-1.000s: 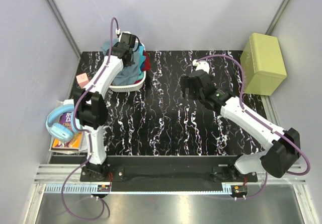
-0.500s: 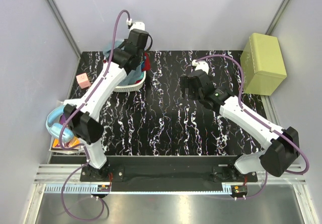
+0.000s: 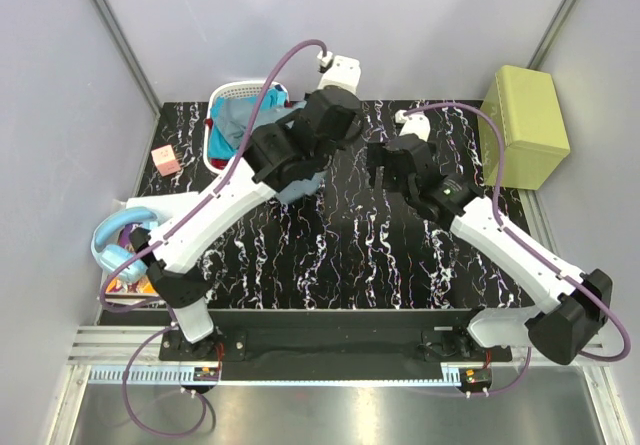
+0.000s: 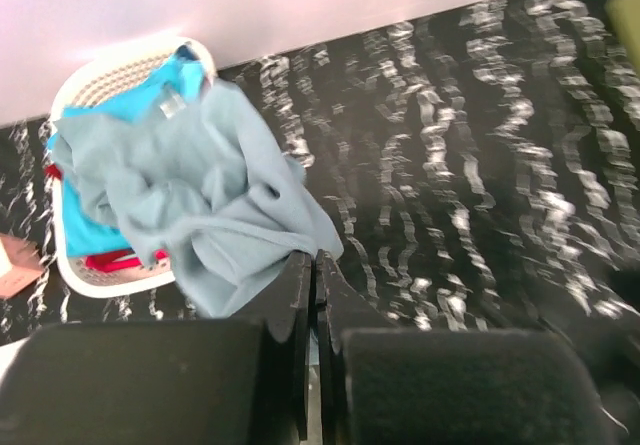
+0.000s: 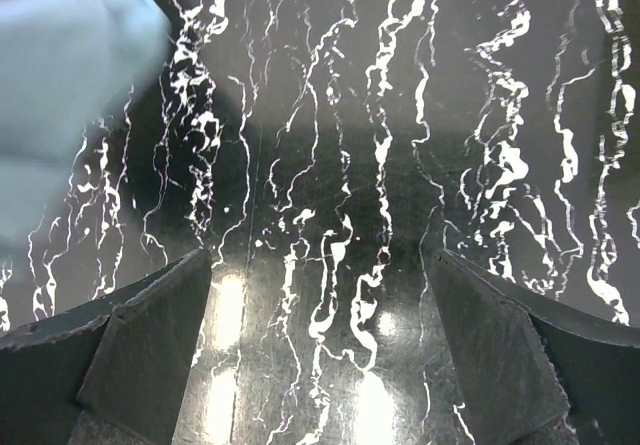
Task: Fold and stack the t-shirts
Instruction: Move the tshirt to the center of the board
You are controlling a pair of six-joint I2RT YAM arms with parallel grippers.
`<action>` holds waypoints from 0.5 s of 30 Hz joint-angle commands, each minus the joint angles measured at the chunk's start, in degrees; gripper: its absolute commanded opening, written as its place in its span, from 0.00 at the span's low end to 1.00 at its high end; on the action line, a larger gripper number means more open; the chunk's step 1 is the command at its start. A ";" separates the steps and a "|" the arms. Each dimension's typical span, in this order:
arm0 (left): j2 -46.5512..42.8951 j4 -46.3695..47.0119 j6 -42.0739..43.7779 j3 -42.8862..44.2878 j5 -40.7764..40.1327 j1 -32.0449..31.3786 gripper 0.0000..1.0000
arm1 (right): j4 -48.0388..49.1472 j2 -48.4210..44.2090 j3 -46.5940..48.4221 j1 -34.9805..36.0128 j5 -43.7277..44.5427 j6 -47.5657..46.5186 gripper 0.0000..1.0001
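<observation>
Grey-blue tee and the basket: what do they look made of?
Grey-blue tee: soft matte cloth, probably a cotton knit; it sags and creases in loose folds. Basket: white, likely moulded plastic; stiff smooth rim, perforated wall.

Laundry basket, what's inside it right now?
A turquoise t-shirt lies in the laundry basket, with a strip of red t-shirt showing at its edge. The grey-blue t-shirt, pinched in the left end effector, trails over the rim and hides part of the inside; the bottom cannot be seen.
</observation>
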 commanded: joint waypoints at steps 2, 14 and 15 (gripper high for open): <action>-3.91 -0.45 0.49 8.65 -6.39 -7.20 0.00 | -1.51 -2.71 2.76 0.46 4.91 -0.80 1.00; -9.89 -3.27 -10.40 -3.61 -5.52 -14.86 0.00 | -2.04 -3.68 9.62 0.46 9.49 -3.35 1.00; -10.59 -3.18 -11.10 -5.30 -5.34 -14.95 0.00 | -2.13 -3.68 9.18 0.46 9.31 -3.18 1.00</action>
